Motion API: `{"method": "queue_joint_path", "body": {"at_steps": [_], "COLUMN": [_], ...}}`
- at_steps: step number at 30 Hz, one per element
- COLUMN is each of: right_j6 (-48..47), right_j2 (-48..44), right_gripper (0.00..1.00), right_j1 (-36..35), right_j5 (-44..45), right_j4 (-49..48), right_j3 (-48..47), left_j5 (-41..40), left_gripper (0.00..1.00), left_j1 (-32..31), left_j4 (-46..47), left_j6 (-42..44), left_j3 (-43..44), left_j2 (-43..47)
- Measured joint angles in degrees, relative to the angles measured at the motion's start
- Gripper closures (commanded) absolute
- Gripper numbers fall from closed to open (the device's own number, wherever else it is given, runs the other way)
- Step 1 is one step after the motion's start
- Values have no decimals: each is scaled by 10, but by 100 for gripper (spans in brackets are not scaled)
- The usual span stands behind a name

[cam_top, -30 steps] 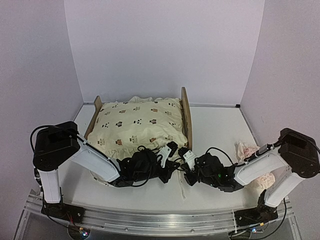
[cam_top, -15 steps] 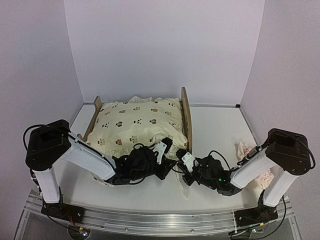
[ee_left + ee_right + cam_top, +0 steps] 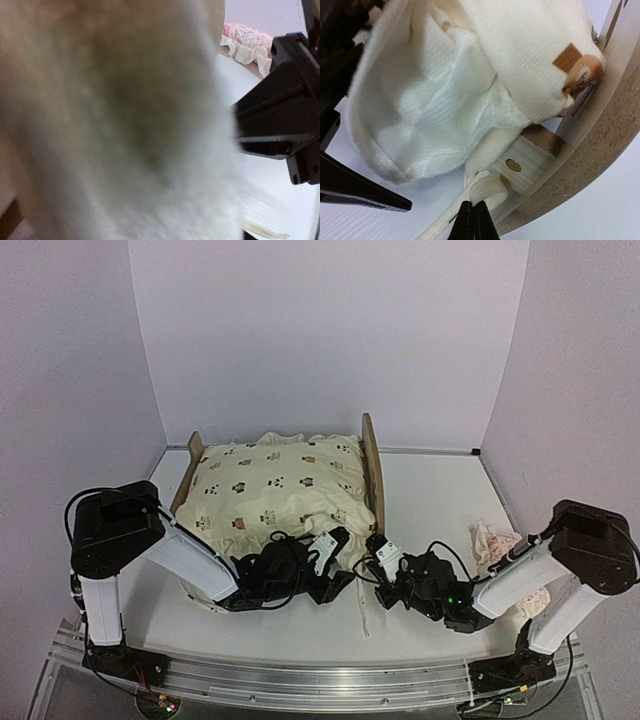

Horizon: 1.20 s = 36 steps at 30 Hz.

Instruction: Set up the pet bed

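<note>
Bed (image 3: pixel 371 502) lying centre-left on table (image 3: pixel 440 490), long axis left to right, headboard (image 3: pixel 369 445) at right, footboard (image 3: pixel 195 452) at left, cushion (image 3: pixel 275 490) on top. The frame is judged light and stiff, best held by a board edge; the cushion is soft and limp. Right gripper (image 3: pixel 472 220) is pinched closed on a tie (image 3: pixel 481 186) beside the headboard. Left gripper (image 3: pixel 332 543) sits at the cushion's near corner; its jaws are apart.

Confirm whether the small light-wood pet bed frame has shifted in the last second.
No. The light-wood pet bed holds place; its headboard top still overlaps the back wall at the same spot.
</note>
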<state>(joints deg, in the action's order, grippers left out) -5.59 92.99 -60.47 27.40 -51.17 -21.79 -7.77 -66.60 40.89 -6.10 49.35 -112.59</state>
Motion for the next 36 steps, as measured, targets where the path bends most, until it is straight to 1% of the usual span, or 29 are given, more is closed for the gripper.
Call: {"method": "queue_joint_path", "body": {"at_steps": [3,8,16,18,21,25,29,32,36], "right_j6": [5,16,49,58,69,78,86,90,97], "right_j2": [-10,-19,-69,-82,-99,-122,-156,-195,-252], "right_gripper": [100,100,100,100,100,100,100,100,100], "right_j1": [0,0,0,0,0,0,0,0,0], "right_j5": [3,4,-3,-9,-18,-22,-38,-70,-117], "right_j4": [11,32,86,103,130,156,180,209,264], "right_j3": [1,2,7,7,7,7,10,16,17], "left_j5": [12,20,10,6,-10,-29,-32,-29,-8], "left_gripper": [32,21,17,18,22,24,25,26,26], "left_j1": [6,11,13,13,13,10,8,8,8], "left_j4": [8,36,106,113,112,136,194,235,256], "left_j6": [18,47,81,80,82,92,99,104,101], "left_j3": [6,12,4,-13,-50,-66,-69,-59,-34], "left_j2": [-21,-44,-63,-52,-11,8,-18,-56,-98]}}
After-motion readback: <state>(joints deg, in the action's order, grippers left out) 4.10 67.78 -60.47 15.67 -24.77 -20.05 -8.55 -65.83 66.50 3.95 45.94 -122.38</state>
